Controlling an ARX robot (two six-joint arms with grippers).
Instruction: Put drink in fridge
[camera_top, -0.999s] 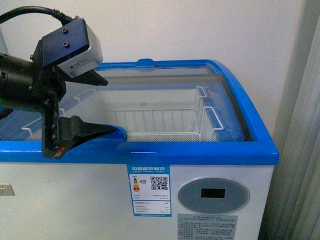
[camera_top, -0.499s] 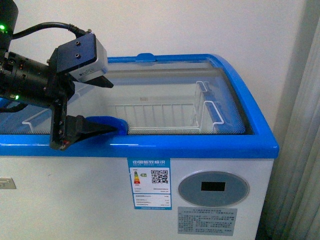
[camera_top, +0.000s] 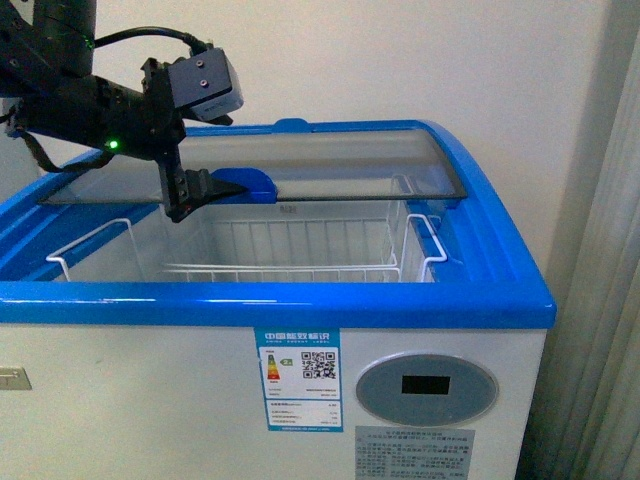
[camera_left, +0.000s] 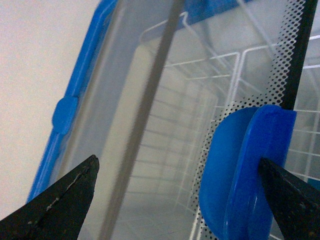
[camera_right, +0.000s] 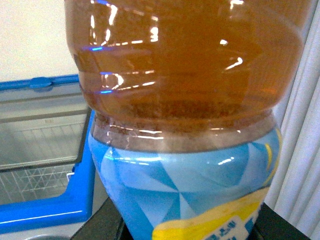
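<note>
The fridge (camera_top: 300, 305) is a white chest freezer with a blue rim. Its sliding glass lid (camera_top: 330, 165) is pushed back, and white wire baskets (camera_top: 300, 245) show in the opening. My left gripper (camera_top: 215, 165) is open, its jaws astride the lid's blue handle (camera_top: 245, 184). In the left wrist view one fingertip (camera_left: 287, 195) touches the handle (camera_left: 245, 170); the other fingertip (camera_left: 62, 200) is over the glass. My right gripper (camera_right: 187, 225) is shut on the drink (camera_right: 190, 100), an amber bottle with a blue label, held to the right of the fridge (camera_right: 45, 200). The cap is out of view.
A white wall stands behind the fridge. A pale curtain (camera_top: 605, 300) hangs at its right side. The fridge front carries an energy label (camera_top: 297, 380) and an oval grey display (camera_top: 427, 390).
My left gripper has moved back and up with the lid handle between its jaws. The glass lid has slid rearward, uncovering the front of the fridge and the baskets.
</note>
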